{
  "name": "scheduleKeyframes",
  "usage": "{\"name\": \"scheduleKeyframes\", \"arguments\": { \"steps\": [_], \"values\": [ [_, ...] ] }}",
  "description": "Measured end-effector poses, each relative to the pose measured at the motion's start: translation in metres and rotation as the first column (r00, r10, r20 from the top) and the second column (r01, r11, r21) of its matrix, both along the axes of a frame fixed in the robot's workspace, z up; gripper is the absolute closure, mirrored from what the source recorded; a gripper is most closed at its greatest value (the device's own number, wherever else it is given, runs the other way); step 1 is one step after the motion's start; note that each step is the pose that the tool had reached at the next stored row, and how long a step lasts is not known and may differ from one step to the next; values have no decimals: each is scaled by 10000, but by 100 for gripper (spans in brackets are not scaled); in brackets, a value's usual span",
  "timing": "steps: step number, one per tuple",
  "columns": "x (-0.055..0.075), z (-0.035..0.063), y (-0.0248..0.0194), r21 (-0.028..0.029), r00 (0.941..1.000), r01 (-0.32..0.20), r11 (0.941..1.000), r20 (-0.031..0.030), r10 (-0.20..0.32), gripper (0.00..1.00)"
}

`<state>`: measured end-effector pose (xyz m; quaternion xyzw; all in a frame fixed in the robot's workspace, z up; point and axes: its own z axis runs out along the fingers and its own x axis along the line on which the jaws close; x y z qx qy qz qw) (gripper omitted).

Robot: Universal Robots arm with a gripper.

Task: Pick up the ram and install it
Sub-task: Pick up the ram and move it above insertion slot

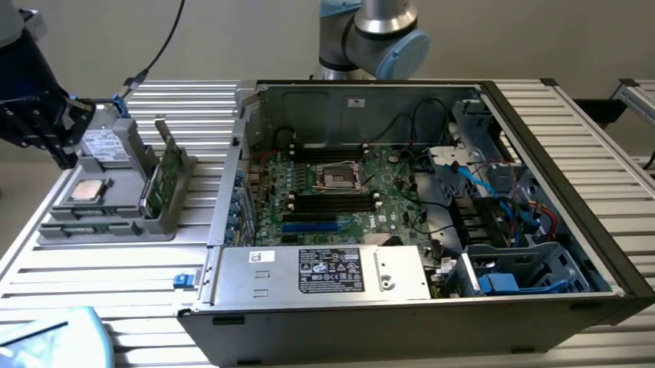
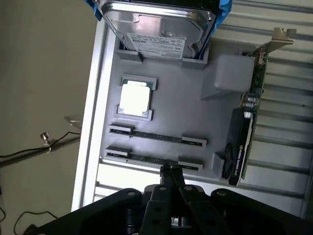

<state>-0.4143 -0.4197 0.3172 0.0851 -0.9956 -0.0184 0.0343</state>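
Two ram sticks stand on edge in holders near one end of the grey tray (image 2: 195,107): one ram stick (image 2: 156,136) nearer the tray's middle, the other ram stick (image 2: 146,158) by the tray's edge. My gripper (image 2: 170,172) hangs above the tray, its thin fingers pressed together and shut on nothing, the tips over the outer stick. In the exterior view the black gripper (image 1: 61,153) hovers at the far left above the tray (image 1: 103,230). The motherboard (image 1: 348,207), with its black memory slots (image 1: 333,201), lies inside the open computer case (image 1: 553,176).
The tray also holds a hard drive (image 2: 159,29), a square silver processor (image 2: 134,99) and a green card with a metal bracket (image 2: 247,112). A power supply (image 1: 327,272) and cables (image 1: 501,192) crowd the case. A blue object (image 1: 46,337) lies at the near left.
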Motion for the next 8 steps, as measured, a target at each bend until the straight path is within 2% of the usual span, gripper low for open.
{"name": "scheduleKeyframes", "arguments": {
  "steps": [4, 8],
  "values": [
    [0, -45, 0, 1, 9973, -740, 9973, -1, 740, 89],
    [0, -73, 0, 0, 9890, -1477, 9890, -2, 1477, 89]
  ]
}}
